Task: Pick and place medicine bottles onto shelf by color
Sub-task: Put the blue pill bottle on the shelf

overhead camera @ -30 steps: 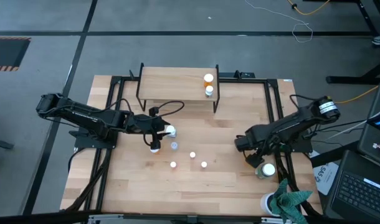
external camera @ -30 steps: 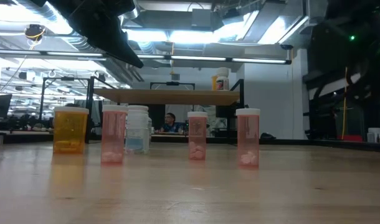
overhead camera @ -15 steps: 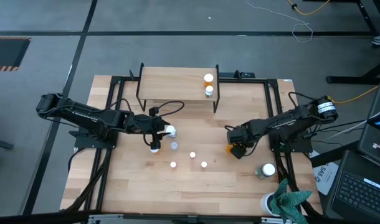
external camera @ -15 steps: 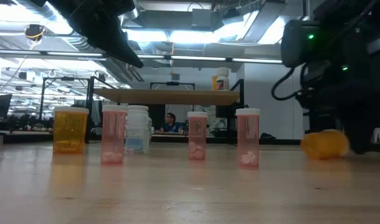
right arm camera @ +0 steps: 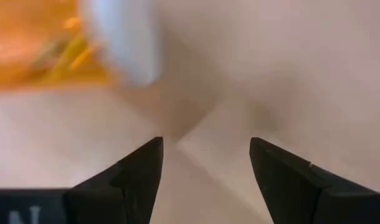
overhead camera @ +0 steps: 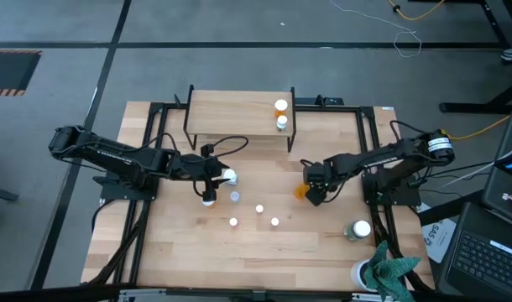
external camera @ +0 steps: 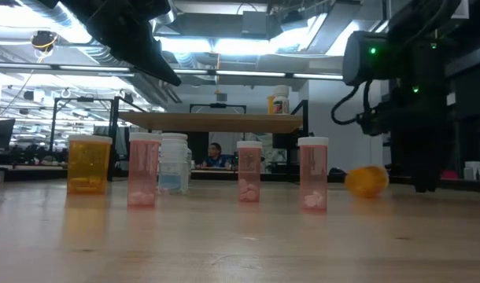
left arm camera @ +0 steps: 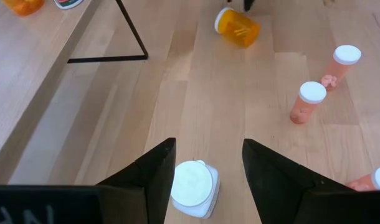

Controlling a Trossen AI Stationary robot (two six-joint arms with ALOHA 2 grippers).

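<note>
Since a second ago my right gripper (overhead camera: 310, 191) has swung from the table (overhead camera: 323, 252) edge toward the shelf (overhead camera: 239, 111). Low down, the orange bottle (external camera: 367, 181) lies tipped. Wrist cameras show both grippers' fingers spread, my left gripper (left arm camera: 205, 171) well above a white-capped bottle (left arm camera: 194, 188).

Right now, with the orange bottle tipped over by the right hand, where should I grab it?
Grip the orange bottle across its round body, coming from above. It lies on its side on the table, cap sideways, so the body is the widest open span for the right hand.
</note>
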